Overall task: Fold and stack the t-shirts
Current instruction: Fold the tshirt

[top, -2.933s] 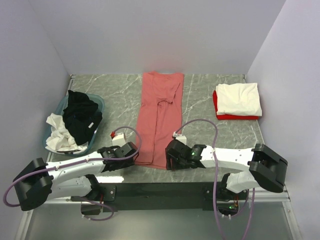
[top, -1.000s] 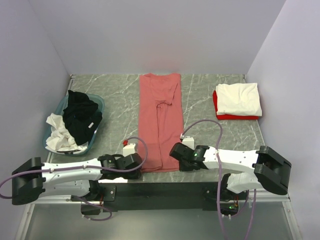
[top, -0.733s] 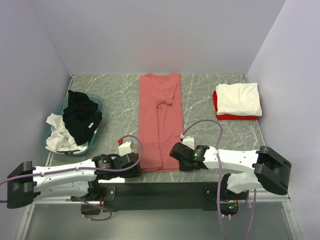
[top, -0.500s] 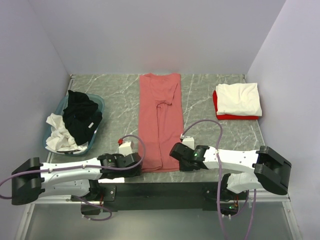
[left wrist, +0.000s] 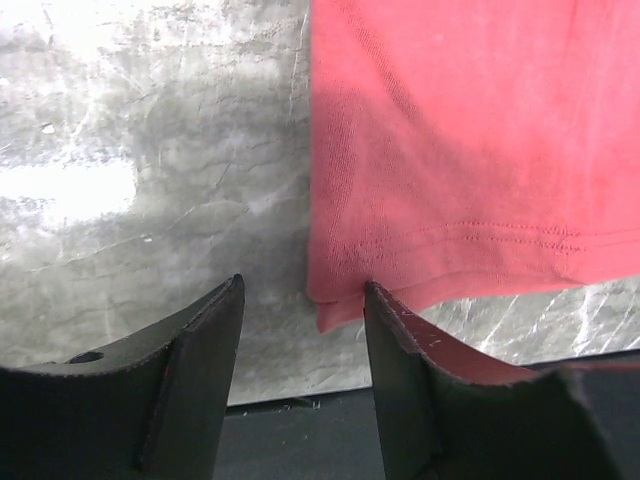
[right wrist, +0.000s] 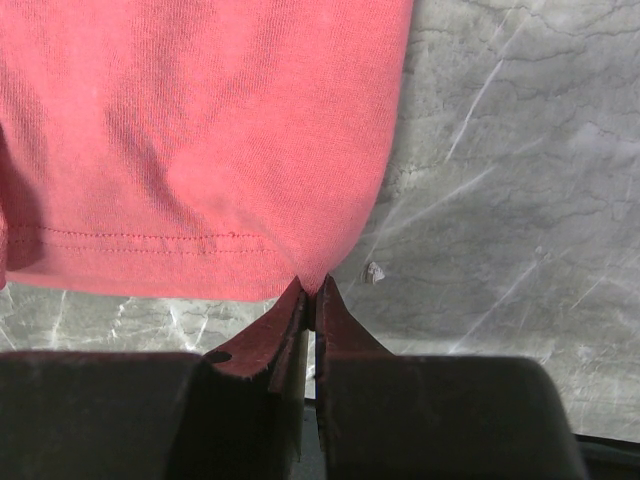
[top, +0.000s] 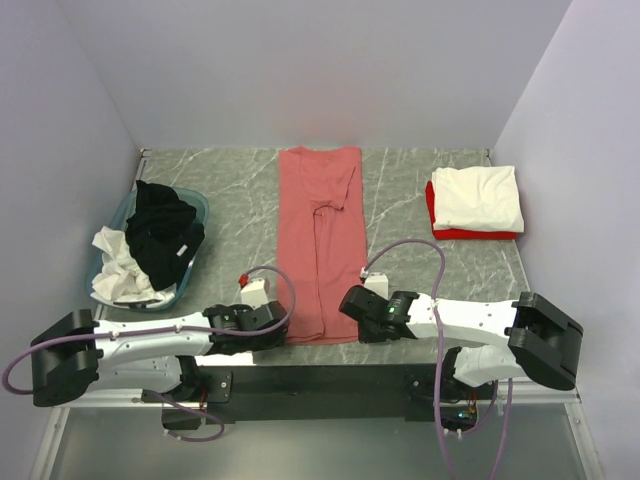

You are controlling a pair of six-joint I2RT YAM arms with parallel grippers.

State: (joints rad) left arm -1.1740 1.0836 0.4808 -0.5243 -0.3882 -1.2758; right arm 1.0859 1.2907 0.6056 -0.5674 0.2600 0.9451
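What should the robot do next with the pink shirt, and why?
Probably close the left gripper on the near corner of the pink shirt, perhaps after easing forward. Its jaws stand open with that hem corner just between them, while the right gripper is pinched shut on the other corner.

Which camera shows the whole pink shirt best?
The top view: the pink shirt shows whole, from far end to near hem. The left wrist view shows only its near-left hem corner, the right wrist view only its near-right corner.
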